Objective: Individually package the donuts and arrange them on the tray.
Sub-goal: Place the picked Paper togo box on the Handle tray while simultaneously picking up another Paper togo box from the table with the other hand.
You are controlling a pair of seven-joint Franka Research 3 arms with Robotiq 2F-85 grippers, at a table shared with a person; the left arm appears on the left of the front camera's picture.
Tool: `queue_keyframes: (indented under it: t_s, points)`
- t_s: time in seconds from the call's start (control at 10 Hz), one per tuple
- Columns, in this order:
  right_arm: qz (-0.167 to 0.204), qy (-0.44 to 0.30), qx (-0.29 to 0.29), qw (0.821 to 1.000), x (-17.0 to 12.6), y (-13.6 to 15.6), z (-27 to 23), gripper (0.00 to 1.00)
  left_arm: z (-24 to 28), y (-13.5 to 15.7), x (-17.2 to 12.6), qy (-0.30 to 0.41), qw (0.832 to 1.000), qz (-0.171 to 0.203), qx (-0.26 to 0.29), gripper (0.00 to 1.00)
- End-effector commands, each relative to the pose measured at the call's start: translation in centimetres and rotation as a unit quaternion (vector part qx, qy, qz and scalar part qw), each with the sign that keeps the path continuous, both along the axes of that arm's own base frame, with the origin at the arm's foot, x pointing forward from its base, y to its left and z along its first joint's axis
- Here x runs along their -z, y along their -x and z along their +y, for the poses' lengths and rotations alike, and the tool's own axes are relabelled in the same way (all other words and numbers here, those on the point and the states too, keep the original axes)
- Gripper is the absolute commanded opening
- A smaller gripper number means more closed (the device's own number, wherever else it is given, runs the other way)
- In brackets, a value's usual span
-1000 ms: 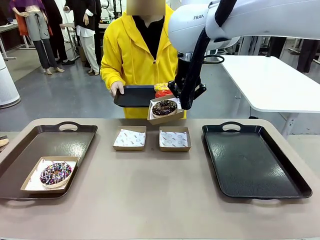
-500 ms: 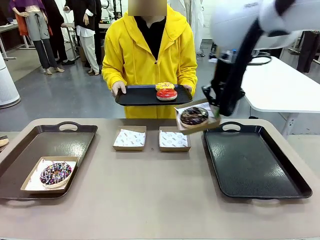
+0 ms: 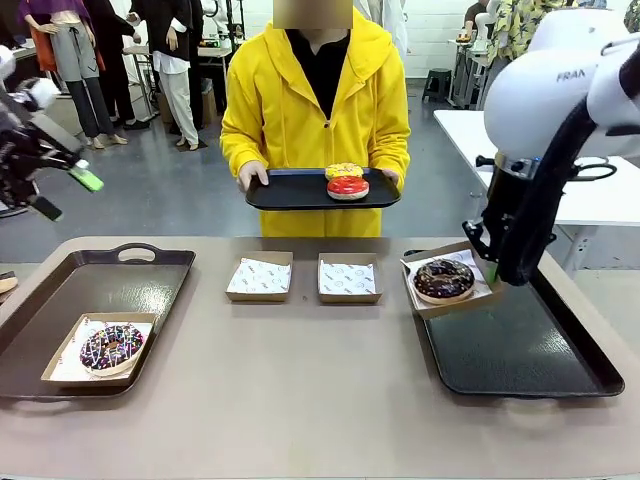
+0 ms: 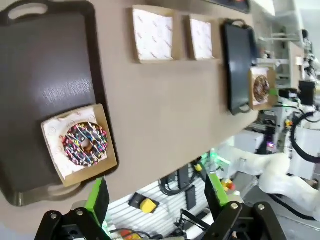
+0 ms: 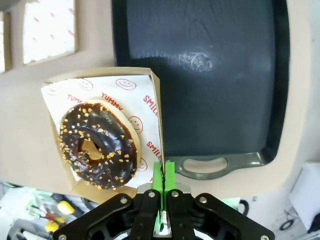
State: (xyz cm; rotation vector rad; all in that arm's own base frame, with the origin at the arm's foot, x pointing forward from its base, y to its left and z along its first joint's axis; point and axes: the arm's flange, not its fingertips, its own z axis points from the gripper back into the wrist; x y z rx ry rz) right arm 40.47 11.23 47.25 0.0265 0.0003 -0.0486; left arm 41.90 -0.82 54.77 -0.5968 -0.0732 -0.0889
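My right gripper [image 3: 490, 268] is shut on the rim of a cardboard box [image 5: 107, 107] holding the dark chocolate donut [image 3: 444, 279]. The box hangs tilted over the far-left corner of the right black tray [image 3: 520, 350]. In the right wrist view the green pads [image 5: 163, 180] pinch the box wall beside that donut [image 5: 97, 150]. The sprinkled chocolate donut [image 3: 111, 346] sits in a box on the left tray [image 3: 100, 285]. My left gripper [image 3: 68, 194] hangs open, high above the table's left edge, and looks down on the sprinkled donut [image 4: 84, 144]. The person holds a small tray [image 3: 290, 190] with the yellow-iced [image 3: 344, 171] and red-iced [image 3: 348, 187] donuts.
Two paper-lined empty boxes [image 3: 259, 277] [image 3: 349, 277] stand side by side at the table's far middle. The person in a yellow jacket [image 3: 315, 110] stands at the far edge. A white table [image 3: 560, 170] lies behind on the right.
My right arm has carried the boxed dark donut from beside the person's tray rightward and down to the right tray's corner. My left gripper has come into view at the upper left.
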Motion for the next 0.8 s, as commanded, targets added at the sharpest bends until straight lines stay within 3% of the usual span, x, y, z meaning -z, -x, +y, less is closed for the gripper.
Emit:
queue_keyframes:
  t_s: [0.0, 0.5, 0.7]
  points:
    - [-0.018, 0.001, -0.01, 1.0, 1.1, 0.6, -2.1, 0.01, -3.1, -2.0, 1.0, -0.061, 0.998, 0.01, -0.006, 1.0]
    - [-0.014, 0.005, -0.007, 1.0, 3.4, 0.7, -5.0, 0.01, -11.3, -4.9, 5.0, -0.129, 0.991, -0.02, -0.019, 1.0]
    - [-0.01, 0.009, -0.01, 1.0, 3.7, 0.5, -4.9, 0.01, -13.6, -5.0, 6.3, -0.153, 0.986, -0.053, -0.033, 1.0]
